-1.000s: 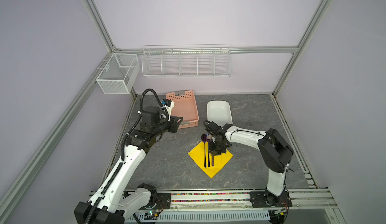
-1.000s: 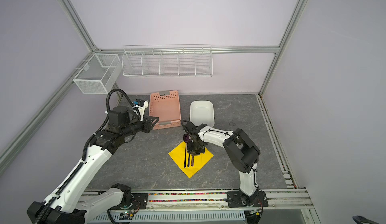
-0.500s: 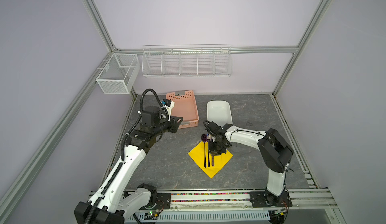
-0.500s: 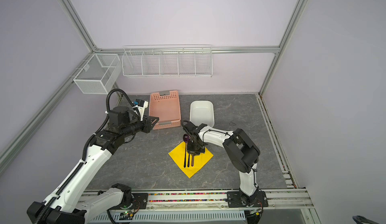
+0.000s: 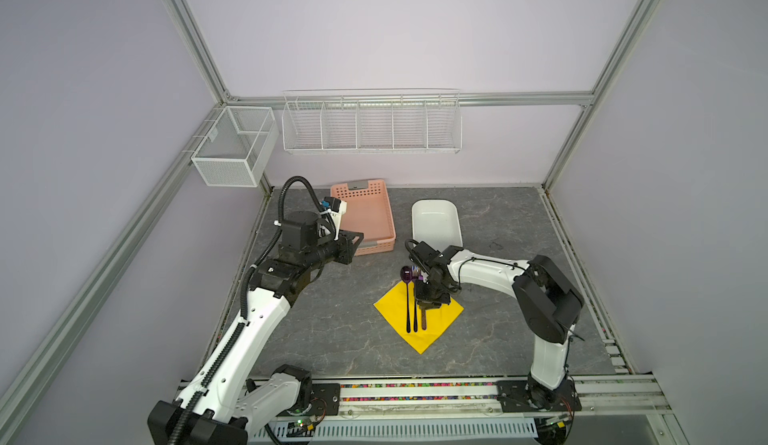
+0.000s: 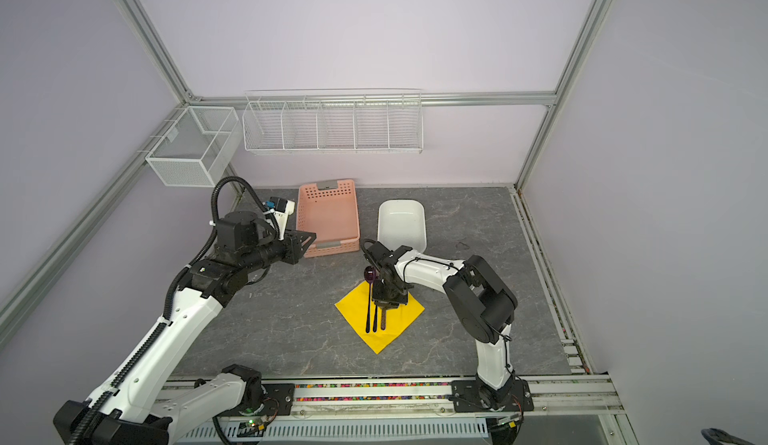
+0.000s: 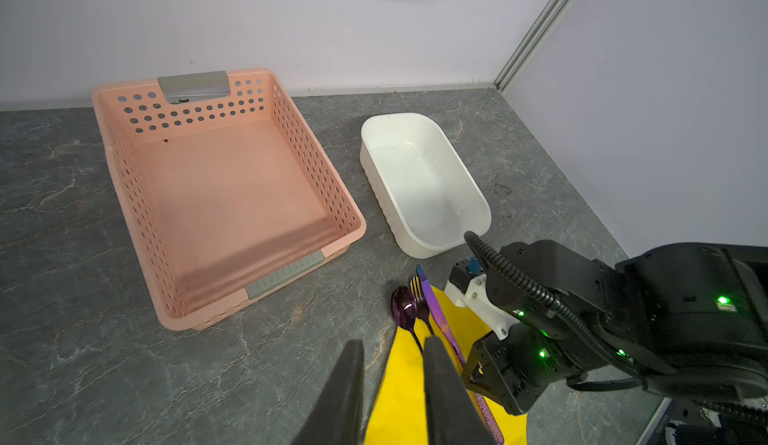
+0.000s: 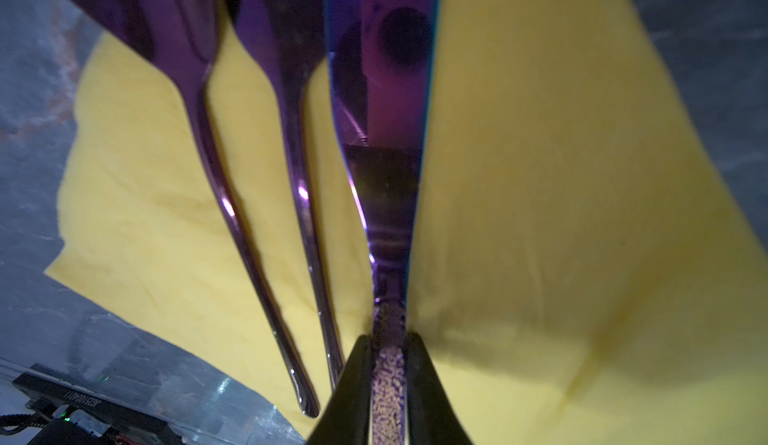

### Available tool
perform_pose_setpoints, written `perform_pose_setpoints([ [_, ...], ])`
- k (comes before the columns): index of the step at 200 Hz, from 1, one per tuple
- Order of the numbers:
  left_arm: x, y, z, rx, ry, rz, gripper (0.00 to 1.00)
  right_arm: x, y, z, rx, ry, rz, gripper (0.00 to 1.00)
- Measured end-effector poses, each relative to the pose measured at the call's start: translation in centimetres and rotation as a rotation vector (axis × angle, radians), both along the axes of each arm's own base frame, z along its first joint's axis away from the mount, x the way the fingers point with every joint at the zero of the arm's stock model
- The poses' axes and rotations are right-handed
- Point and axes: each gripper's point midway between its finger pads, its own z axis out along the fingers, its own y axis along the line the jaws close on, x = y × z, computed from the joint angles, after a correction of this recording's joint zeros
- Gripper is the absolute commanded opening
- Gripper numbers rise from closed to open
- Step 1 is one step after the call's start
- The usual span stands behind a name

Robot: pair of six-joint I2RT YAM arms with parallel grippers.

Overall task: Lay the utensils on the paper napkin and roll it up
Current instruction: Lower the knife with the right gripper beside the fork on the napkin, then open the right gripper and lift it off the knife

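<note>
Two poses: right pincer point(image 8: 389, 341) reaches down straddling knife point(image 8: 386, 131), grip unclear; left pincer point(image 7: 392, 345) hovers part-open, empty.

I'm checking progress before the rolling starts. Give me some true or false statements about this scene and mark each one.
1. The spoon, fork and knife lie side by side on the paper napkin. True.
2. The paper napkin is already rolled. False: it lies flat.
3. The pink basket holds a utensil. False: it is empty.
4. The right gripper straddles the knife's handle. True.
5. The left gripper holds the spoon. False: it is open and holds nothing.
</note>
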Motion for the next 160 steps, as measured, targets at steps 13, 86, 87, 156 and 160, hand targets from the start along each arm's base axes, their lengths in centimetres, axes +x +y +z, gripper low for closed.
perform_pose_setpoints([
  [13, 0.0, 0.0, 0.0, 0.000, 0.000, 0.000, 0.26, 0.0, 0.0, 0.0, 0.001, 0.000, 0.000, 0.19],
  [86, 0.0, 0.0, 0.0, 0.000, 0.000, 0.001, 0.26, 0.0, 0.0, 0.0, 0.002, 0.001, 0.000, 0.27],
  [87, 0.0, 0.0, 0.0, 0.000, 0.000, 0.001, 0.26, 0.0, 0.0, 0.0, 0.002, 0.002, 0.000, 0.27],
  [156, 0.1, 0.0, -0.2, 0.003, 0.005, 0.001, 0.26, 0.1, -0.8, 1.5, -0.005, -0.026, 0.004, 0.37],
  [160, 0.1, 0.0, -0.2, 0.003, 0.006, 0.002, 0.26, 0.3, -0.8, 1.9, -0.003, -0.038, 0.004, 0.37],
])
